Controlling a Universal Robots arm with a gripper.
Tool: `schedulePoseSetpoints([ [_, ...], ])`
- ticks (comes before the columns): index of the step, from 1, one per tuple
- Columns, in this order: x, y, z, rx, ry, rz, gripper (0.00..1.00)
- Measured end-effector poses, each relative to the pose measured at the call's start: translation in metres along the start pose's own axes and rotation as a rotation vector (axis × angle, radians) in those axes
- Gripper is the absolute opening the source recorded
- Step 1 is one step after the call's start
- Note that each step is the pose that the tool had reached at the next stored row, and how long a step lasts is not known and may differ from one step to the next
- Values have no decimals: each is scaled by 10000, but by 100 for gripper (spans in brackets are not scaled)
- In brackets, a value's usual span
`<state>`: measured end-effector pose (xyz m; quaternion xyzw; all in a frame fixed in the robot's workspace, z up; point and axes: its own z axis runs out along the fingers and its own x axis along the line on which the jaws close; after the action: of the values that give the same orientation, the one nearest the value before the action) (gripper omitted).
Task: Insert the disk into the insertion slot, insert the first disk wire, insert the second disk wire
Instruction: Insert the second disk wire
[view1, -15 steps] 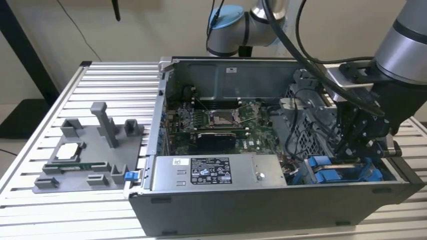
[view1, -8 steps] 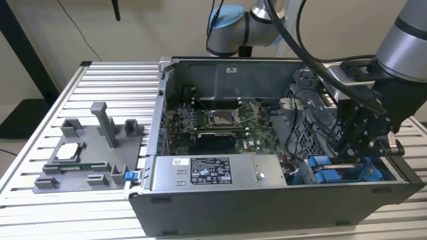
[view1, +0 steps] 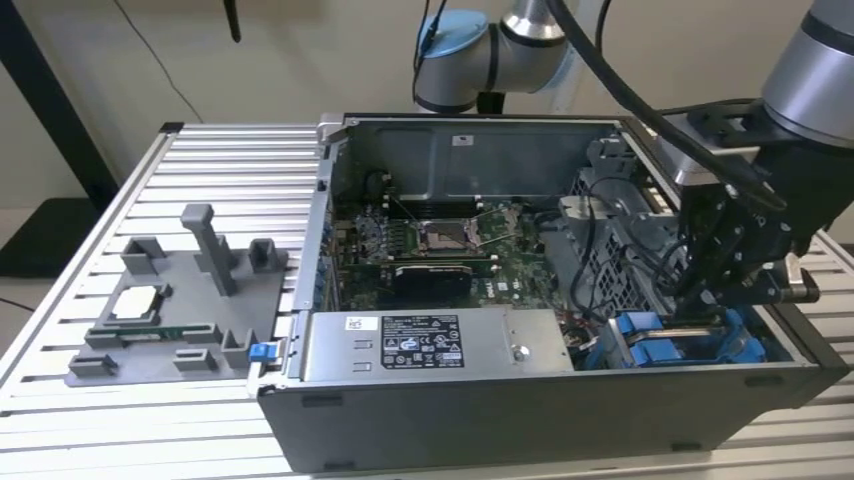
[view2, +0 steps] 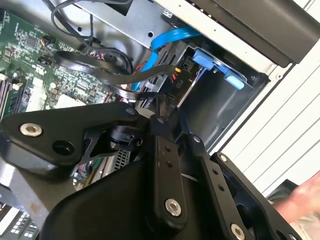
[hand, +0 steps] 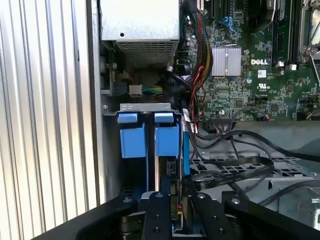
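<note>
So, the gripper (view1: 707, 295) is parked low over the drive cage at the exterior view's right end of the case (view1: 534, 410), and whether it's clamped on anything can't be told, since its tip is buried in cabling in both wrist views. Two blue carriers are seen side by side in the slot (hand: 145, 106) area, both sunk down level with the cage rim. The disk (hand: 166, 141) is taken to be the one nearer the board (hand: 250, 75), because the gripper is lined up with it; that's a judgement, not a sure thing. So the disk part looks done, and the step in hand is probably a wire. To do it well, the plug should be kept square to the disk's socket and pushed straight along the disk's length, not at a tilt, because these connectors jam if they're cocked. The loose black cable (hand: 235, 167) and the blue cable (view2: 170, 37) are draped right beside the gripper, so they should be kept out from under the plug. Force should be eased on gently, so the carrier isn't shoved about in the cage. The red and black bundle (hand: 197, 75) close by is worth not snagging either.
</note>
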<state>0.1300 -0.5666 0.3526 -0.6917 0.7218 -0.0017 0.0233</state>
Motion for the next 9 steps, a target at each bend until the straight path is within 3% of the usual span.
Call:
schedulePoseSetpoints([
  [9, -2, -3, -79, 0, -2, 7, 100],
])
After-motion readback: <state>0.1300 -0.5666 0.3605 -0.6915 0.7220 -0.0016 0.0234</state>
